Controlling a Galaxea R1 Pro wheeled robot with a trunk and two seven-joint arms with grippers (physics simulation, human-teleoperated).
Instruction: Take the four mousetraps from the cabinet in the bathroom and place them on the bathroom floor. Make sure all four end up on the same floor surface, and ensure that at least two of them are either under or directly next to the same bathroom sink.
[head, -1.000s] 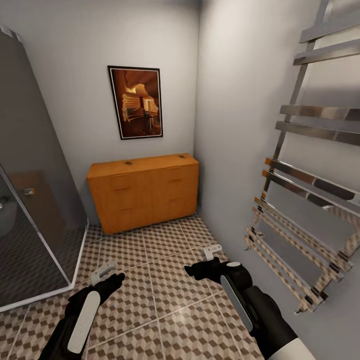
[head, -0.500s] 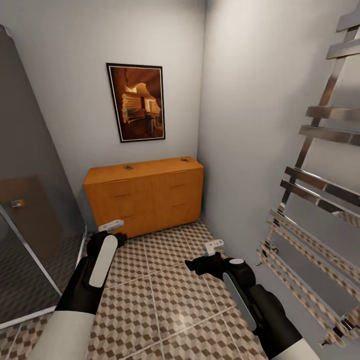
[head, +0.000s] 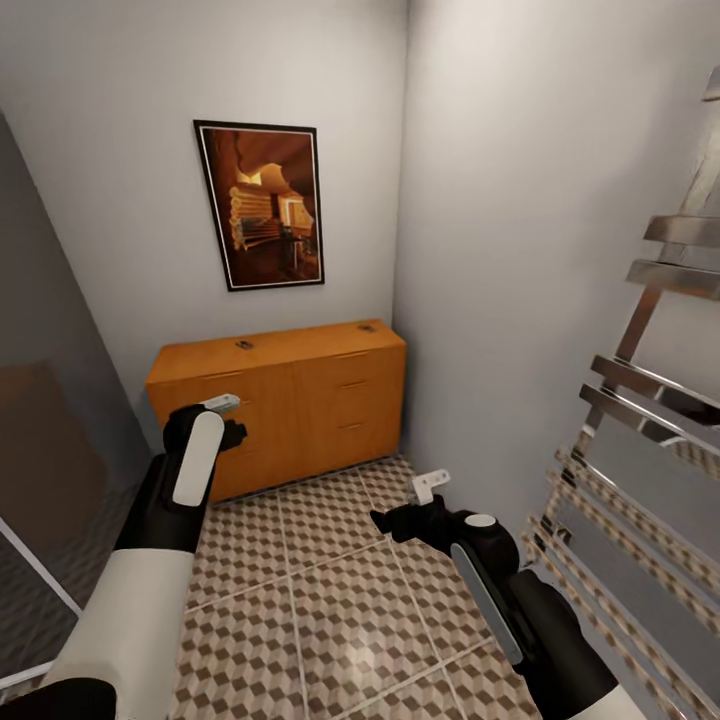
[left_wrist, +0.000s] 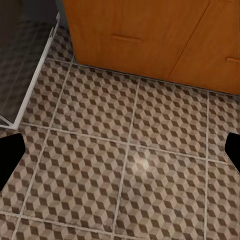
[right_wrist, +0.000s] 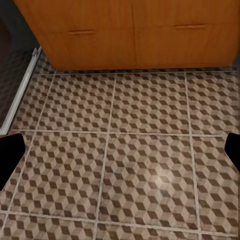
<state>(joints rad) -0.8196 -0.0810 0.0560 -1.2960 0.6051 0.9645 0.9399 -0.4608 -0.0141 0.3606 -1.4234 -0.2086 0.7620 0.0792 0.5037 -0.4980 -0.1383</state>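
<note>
Left gripper (head: 222, 404) raised to about the height of the cabinet's top, fingers apart and holding nothing; in the left wrist view, just 2 dark fingertip edges at the frame sides with bare tile between them. Right gripper (head: 430, 487) held well above the bathroom floor (head: 330, 600), likewise spread and empty.

Cabinet (head: 300, 400) straight ahead against the far wall, tucked into the corner, its long axis running across the view. On the flat top, 2 small dark-and-tan objects: 1 near the left-middle (head: 244, 344), 1 toward the right end (head: 368, 327). Probably mousetraps, though too small to confirm. Other 2 not made out; possibly inside the drawers.

Key relation: left-middle object lies ahead of and a little above the left gripper, slightly toward the robot's right. Left arm clearly nearer to it, already lifted and overlapping the cabinet front in the head view. Right-end object ahead of the right gripper and at roughly its height, so mainly a forward reach needed there.

Both wrist views looking down at cabinet drawer fronts and patterned tile, so some approach apparently left. No sink [no point given] to place against here.
</note>
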